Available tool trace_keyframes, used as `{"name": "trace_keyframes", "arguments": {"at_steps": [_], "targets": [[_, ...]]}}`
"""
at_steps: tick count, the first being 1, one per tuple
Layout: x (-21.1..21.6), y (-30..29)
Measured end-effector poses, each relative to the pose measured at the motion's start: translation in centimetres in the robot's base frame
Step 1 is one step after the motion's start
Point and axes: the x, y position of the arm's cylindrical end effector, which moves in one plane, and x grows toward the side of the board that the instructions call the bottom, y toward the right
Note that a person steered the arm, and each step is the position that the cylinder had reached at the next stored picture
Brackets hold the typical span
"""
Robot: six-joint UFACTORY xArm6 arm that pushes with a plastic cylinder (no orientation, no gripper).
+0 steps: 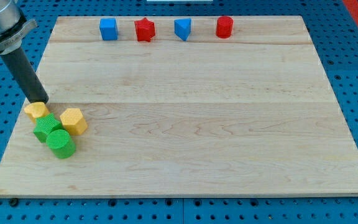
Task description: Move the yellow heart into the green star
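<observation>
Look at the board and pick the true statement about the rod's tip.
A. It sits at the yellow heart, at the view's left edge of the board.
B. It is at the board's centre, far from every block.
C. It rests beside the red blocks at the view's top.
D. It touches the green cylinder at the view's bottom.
A: my tip meets the top edge of the yellow heart, which lies against the green star near the board's left edge.

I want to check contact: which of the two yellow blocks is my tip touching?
The yellow heart, leftmost in the cluster; my tip sits on its top edge. The yellow hexagon lies further right.
</observation>
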Motion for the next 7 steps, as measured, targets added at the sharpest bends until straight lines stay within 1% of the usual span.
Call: {"name": "trace_keyframes", "arguments": {"at_steps": [2, 3, 7], "targets": [[0.2, 0.3], [1.6, 0.3], [1.5, -0.3]]}}
